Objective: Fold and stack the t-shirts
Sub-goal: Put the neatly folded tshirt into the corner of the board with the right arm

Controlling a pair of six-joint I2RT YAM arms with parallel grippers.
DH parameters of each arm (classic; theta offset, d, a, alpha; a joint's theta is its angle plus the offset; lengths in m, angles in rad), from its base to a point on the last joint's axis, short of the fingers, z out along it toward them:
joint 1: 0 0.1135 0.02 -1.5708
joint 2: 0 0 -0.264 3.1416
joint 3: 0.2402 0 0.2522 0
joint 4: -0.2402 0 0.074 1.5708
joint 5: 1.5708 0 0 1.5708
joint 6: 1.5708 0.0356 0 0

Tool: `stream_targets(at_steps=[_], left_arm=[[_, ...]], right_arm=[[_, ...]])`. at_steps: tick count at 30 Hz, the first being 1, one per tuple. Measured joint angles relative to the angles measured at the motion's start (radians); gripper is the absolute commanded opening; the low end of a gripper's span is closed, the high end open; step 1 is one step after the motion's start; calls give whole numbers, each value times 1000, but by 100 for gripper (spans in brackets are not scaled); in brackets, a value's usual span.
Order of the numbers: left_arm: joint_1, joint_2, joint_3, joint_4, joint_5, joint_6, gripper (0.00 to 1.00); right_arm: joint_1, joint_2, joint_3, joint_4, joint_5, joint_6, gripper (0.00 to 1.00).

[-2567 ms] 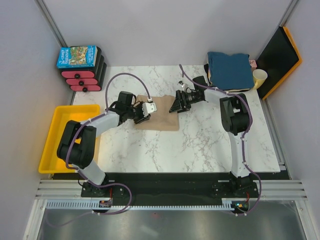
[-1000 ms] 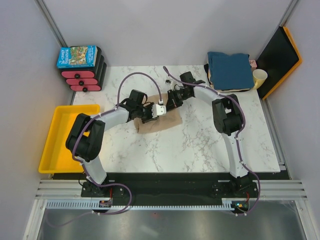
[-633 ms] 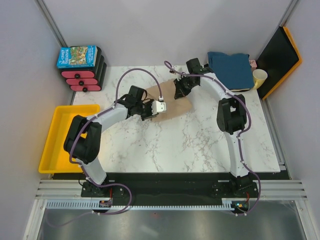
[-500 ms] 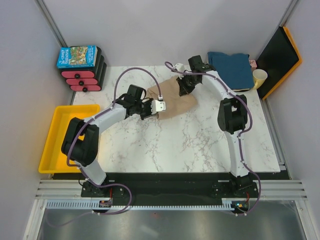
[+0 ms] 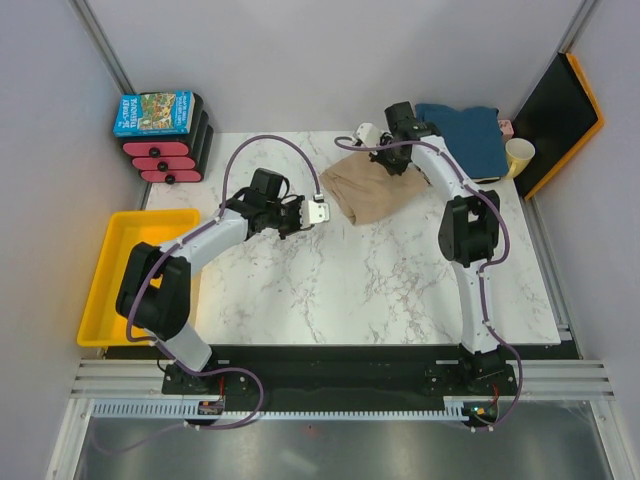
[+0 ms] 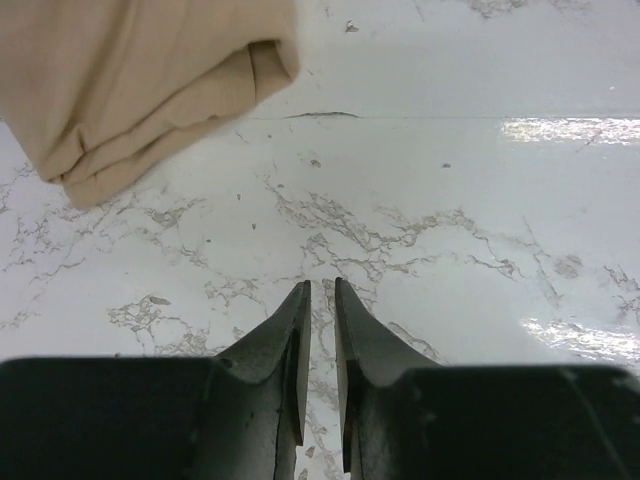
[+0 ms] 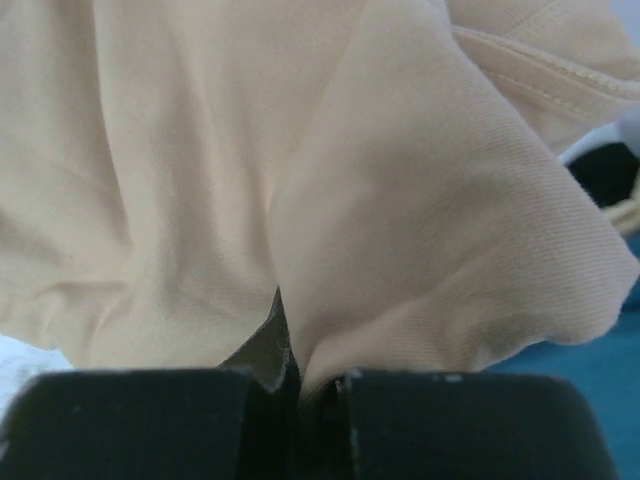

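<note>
T-shirt [image 5: 375, 195] edge pinched, right end effector [image 7: 305, 375]

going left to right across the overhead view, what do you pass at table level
yellow tray → left gripper → tan t-shirt → teal t-shirt → pale yellow cup
</note>
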Motion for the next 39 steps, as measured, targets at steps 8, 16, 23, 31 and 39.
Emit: stream_targets(at_steps=[8, 16, 23, 31, 39], left_arm=[[4, 0, -5, 0, 1, 18, 20], [11, -2, -19, -1, 8, 25, 18], [25, -22, -45, -8, 10, 33, 17], [31, -44, -48, -8, 16, 47, 16], [39, -58, -66, -22, 27, 51, 15]], right_arm=[[-36, -11, 48, 23, 142, -101, 0], [-43, -29, 48, 51, 205, -103, 0], [-41, -106, 45, 53, 172, -28, 0], [-56, -254, -33, 110, 87, 171, 0], [-171, -264, -40, 142, 94, 240, 0]])
